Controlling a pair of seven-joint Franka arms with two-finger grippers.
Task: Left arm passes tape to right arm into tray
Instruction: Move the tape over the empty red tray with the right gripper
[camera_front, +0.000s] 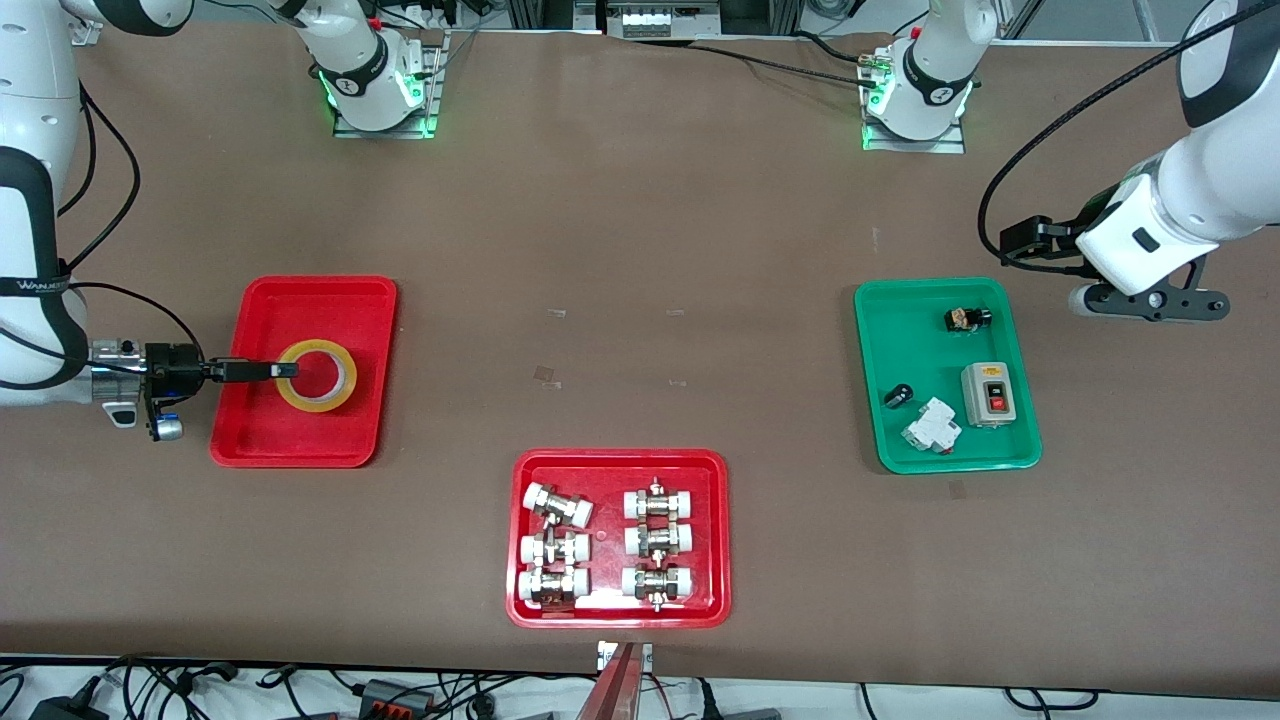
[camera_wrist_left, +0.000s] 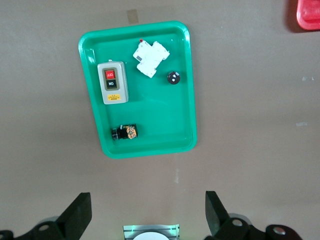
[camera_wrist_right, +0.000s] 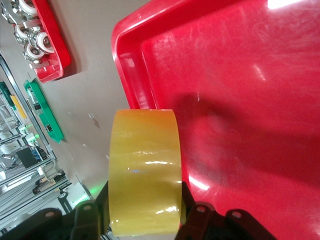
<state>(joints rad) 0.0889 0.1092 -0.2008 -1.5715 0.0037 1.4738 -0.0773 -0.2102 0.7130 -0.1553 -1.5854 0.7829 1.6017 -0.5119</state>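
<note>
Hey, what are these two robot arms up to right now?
The right gripper is shut on the tape, holding it over the narrower red tray. The left gripper waits open and empty beside the green tray, which holds small electrical parts.

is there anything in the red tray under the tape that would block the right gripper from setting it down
Nothing visible does. The right gripper holds the tape over the tray, and the tray floor under and around the roll shows bare red. The left gripper waits beside the green tray.
</note>
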